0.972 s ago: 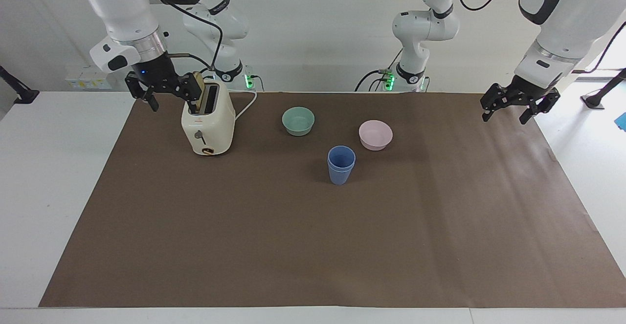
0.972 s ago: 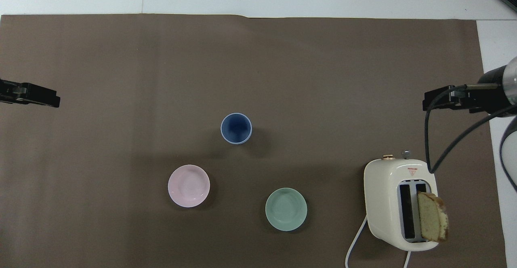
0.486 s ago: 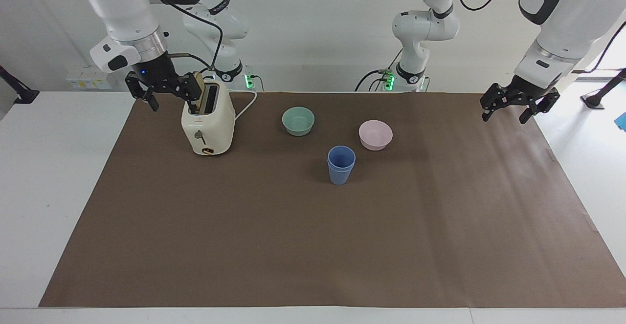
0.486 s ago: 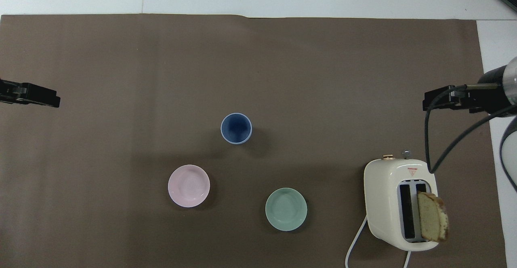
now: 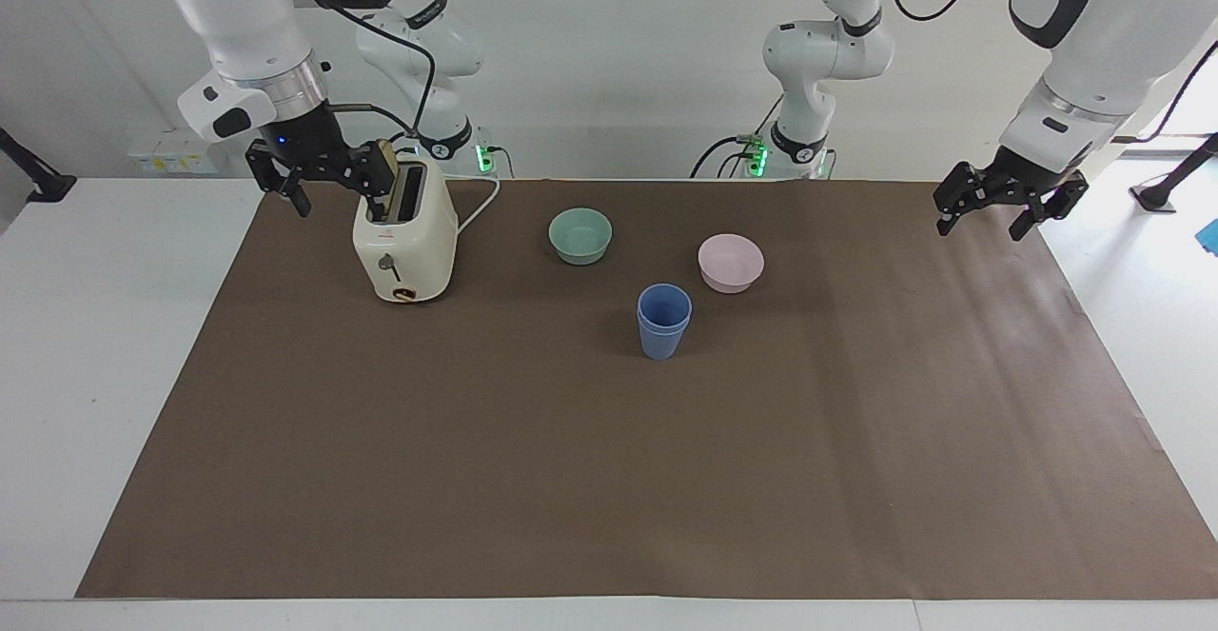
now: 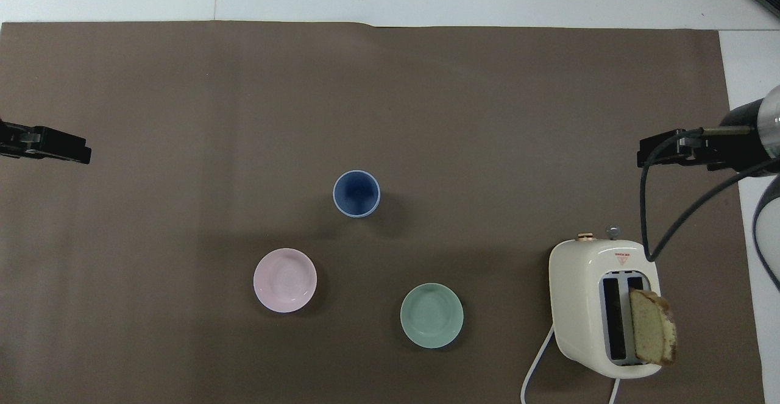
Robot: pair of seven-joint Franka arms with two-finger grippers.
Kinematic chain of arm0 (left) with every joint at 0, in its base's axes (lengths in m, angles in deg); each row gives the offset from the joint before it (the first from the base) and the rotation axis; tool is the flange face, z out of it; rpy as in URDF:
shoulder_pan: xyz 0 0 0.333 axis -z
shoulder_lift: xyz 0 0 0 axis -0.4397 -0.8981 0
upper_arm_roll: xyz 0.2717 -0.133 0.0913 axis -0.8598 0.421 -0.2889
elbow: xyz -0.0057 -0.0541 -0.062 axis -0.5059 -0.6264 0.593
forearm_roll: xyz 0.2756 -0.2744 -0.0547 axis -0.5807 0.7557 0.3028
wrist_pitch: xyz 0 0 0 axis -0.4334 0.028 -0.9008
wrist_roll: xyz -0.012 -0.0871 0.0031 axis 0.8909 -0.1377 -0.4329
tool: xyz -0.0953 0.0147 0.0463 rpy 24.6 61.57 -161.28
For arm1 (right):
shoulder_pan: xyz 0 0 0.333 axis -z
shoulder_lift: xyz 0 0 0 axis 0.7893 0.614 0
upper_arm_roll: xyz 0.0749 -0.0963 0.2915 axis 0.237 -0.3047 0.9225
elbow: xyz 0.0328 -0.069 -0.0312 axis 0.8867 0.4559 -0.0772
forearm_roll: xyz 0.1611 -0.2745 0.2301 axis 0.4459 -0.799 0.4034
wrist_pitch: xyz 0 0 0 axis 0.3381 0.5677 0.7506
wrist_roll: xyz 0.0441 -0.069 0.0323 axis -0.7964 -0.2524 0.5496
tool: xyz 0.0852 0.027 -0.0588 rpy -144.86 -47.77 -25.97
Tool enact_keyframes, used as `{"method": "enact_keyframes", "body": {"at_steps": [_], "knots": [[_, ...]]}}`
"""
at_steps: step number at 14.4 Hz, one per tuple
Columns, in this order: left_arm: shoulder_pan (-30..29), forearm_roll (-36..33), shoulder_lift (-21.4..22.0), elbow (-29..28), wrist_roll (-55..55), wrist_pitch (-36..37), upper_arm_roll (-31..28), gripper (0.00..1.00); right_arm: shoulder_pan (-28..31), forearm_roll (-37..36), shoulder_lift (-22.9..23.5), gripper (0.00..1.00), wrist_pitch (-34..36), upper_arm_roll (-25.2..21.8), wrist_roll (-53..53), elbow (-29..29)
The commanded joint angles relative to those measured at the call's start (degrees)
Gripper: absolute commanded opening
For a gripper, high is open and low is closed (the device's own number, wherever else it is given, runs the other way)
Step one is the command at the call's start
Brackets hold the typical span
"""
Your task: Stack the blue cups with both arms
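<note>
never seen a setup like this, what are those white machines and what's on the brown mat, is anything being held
They are two robot arms at a table, each ending in a two-finger gripper. One picture looks at them from across the table, the other looks down from above their end. On the brown mat stand the blue cups, one nested in the other, a pink bowl, a green bowl and a toaster with a bread slice in it. The left gripper and right gripper hang open in the air, holding nothing.
</note>
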Motion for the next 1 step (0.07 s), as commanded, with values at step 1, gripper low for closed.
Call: {"method": "enact_keyframes", "body": {"at_steps": [1], "knots": [[-0.5, -0.2, 0.3, 0.2, -0.4, 1.0, 0.3, 1.0, 0.3, 1.0, -1.5, 1.0, -1.2, 0.1, 1.7, 1.8]]}}
